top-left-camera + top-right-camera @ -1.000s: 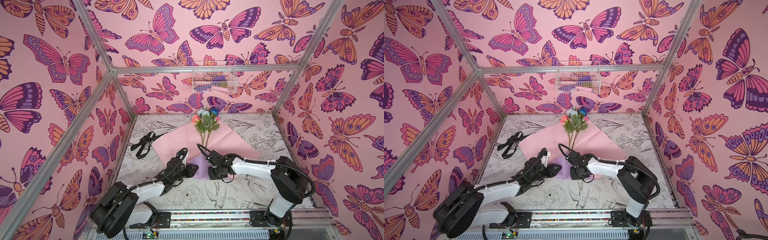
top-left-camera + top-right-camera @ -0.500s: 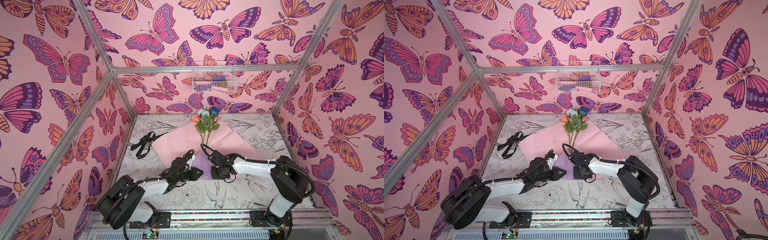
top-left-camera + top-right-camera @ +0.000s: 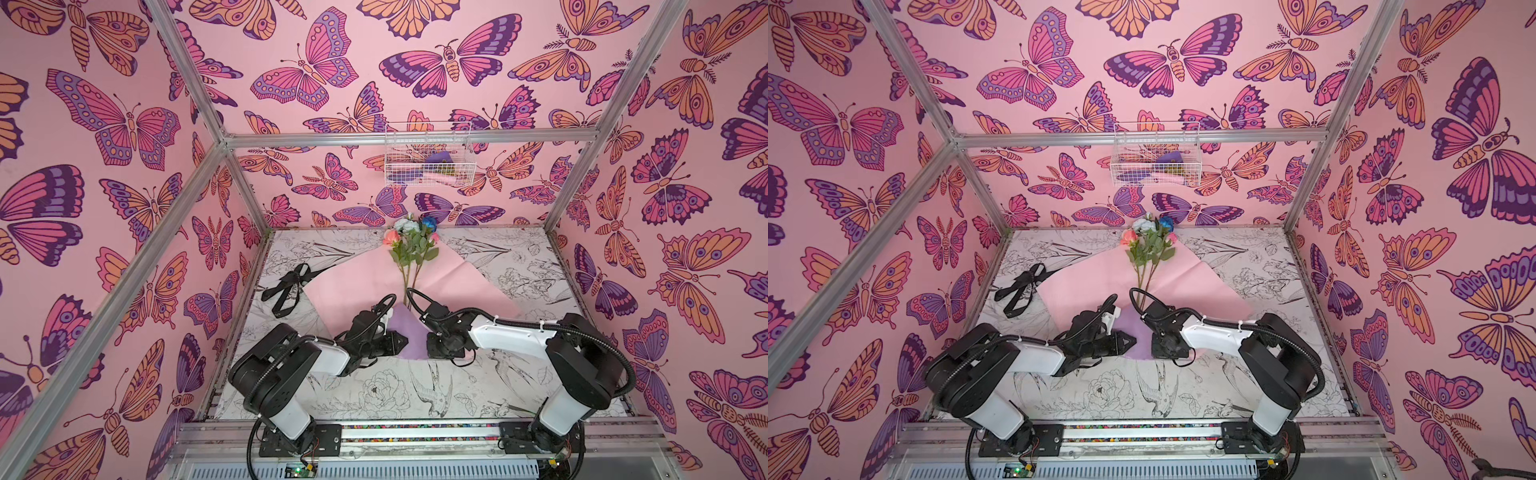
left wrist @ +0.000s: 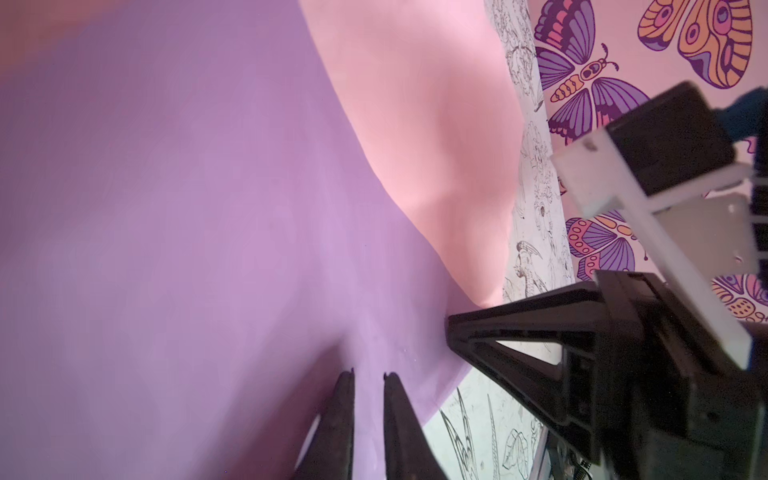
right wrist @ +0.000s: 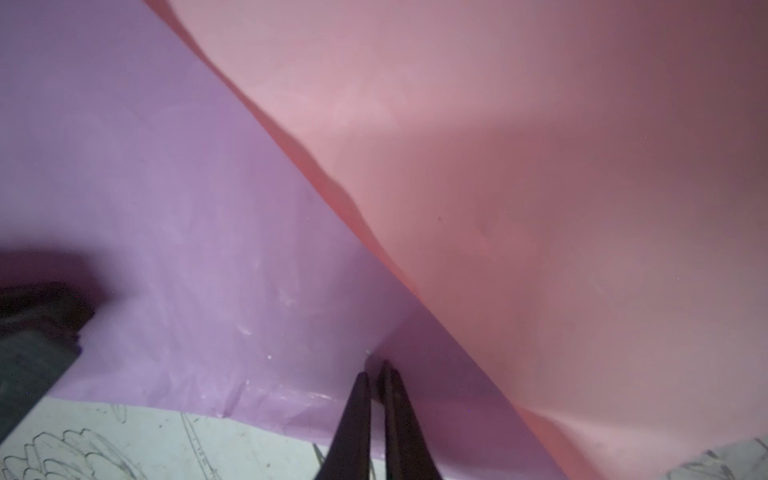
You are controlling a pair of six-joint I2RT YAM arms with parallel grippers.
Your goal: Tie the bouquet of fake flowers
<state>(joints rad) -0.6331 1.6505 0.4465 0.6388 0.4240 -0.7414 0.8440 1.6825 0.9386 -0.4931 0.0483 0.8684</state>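
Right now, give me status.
Left gripper, right gripper: both pinching lilac paper flap. Bouquet untied on pink sheet. Black ribbon lies aside, nothing blocking.

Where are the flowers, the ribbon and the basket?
bouquet of fake flowers [image 3: 413, 249], in a top view, green leaves.
black ribbon [image 3: 296, 276], in a top view, bunched middle.
wire basket [image 3: 405, 164], in a top view, front mesh.

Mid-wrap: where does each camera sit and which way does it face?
Top views: high behind the robot, looking down and forward at the bouquet on pink paper; left arm and right arm show whole.
Left wrist: behind the left pincer, facing raised lilac paper; its two fingers show.
Right wrist: behind the right pincer, facing the same sheet; fingers pinch its edge.
Shared: both wrist views see lilac paper meeting pink paper.
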